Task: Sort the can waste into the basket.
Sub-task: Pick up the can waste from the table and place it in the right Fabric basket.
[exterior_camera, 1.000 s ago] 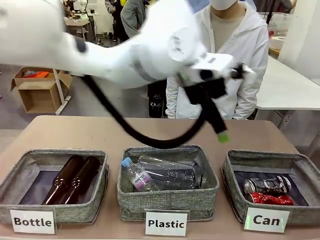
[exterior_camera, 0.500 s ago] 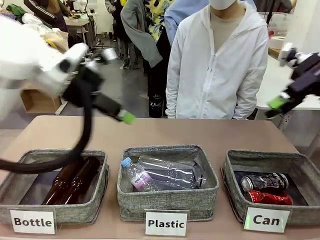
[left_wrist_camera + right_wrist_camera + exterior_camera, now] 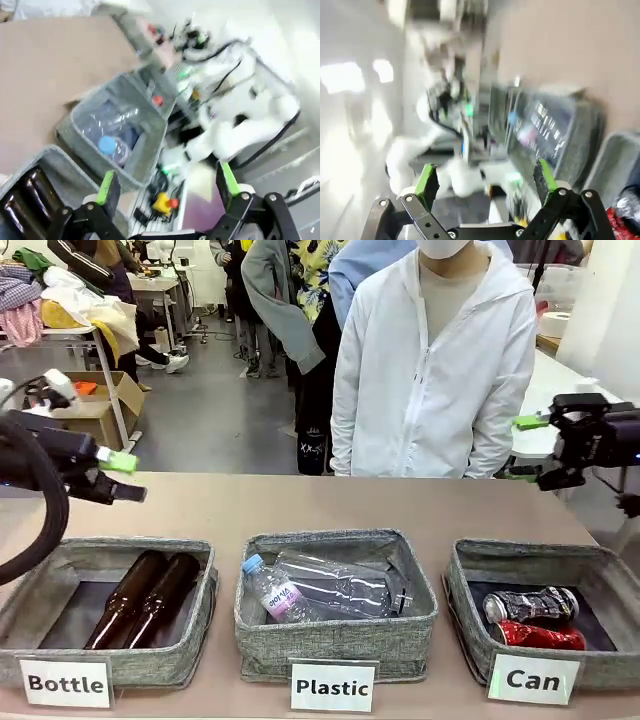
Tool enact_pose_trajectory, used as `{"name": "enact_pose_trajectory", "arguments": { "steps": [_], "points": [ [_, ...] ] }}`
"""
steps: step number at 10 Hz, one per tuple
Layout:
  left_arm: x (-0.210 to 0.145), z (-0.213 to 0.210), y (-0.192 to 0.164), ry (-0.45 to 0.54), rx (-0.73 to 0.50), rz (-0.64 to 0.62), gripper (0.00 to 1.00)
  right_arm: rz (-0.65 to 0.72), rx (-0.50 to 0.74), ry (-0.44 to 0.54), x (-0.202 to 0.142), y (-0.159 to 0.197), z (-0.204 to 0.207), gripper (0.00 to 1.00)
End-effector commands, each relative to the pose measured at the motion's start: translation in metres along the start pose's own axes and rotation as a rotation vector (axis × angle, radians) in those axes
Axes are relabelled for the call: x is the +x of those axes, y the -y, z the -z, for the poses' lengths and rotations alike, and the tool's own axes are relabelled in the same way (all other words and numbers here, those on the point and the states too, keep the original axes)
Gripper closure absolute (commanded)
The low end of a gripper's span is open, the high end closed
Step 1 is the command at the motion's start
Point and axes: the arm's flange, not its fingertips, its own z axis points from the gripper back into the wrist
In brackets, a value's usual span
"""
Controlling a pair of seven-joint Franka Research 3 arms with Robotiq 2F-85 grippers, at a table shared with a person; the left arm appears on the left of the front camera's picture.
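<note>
Both grippers empty w/ jaws spread wide. Left gripper [image 3: 118, 475] hangs at the table's left edge, above and behind the "Bottle" basket [image 3: 60, 585]; right gripper [image 3: 528, 448] hangs off the right edge, above and behind the "Can" basket [image 3: 470, 610]. Below and in front of the right gripper, that basket holds two crushed cans: a silver-black can [image 3: 530, 608] and, touching it on the near side, a red can [image 3: 540, 637]. Two brown glass bottles [image 3: 145, 598] lie in the "Bottle" basket, clear plastic bottles [image 3: 320, 588] in the "Plastic" basket [image 3: 335, 645] between the grippers. No loose waste on the tabletop [image 3: 330, 502]; person in white jacket [image 3: 430, 370] stands beyond it, hands not visible. Judgement: sorting looks done or paused, arms still moving. Next move, if any, needs a new can to appear; right arm is nearer for the drop.
</note>
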Motion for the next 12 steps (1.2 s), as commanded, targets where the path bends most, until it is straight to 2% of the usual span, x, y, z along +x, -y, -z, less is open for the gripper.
{"name": "enact_pose_trajectory", "arguments": {
  "steps": [1,2,12],
  "points": [
    [0.001,0.018,0.025,-0.099,0.09,0.057,0.0,-0.035,-0.108,0.161,0.006,-0.004,-0.014,0.0],
    [0.001,0.018,0.025,-0.099,0.09,0.057,0.0,0.0,0.0,0.0,0.0,0.0,0.0,0.0],
    [0.001,0.018,0.025,-0.099,0.09,0.057,0.0,0.0,0.0,0.0,0.0,0.0,0.0,0.0]
  ]
}}
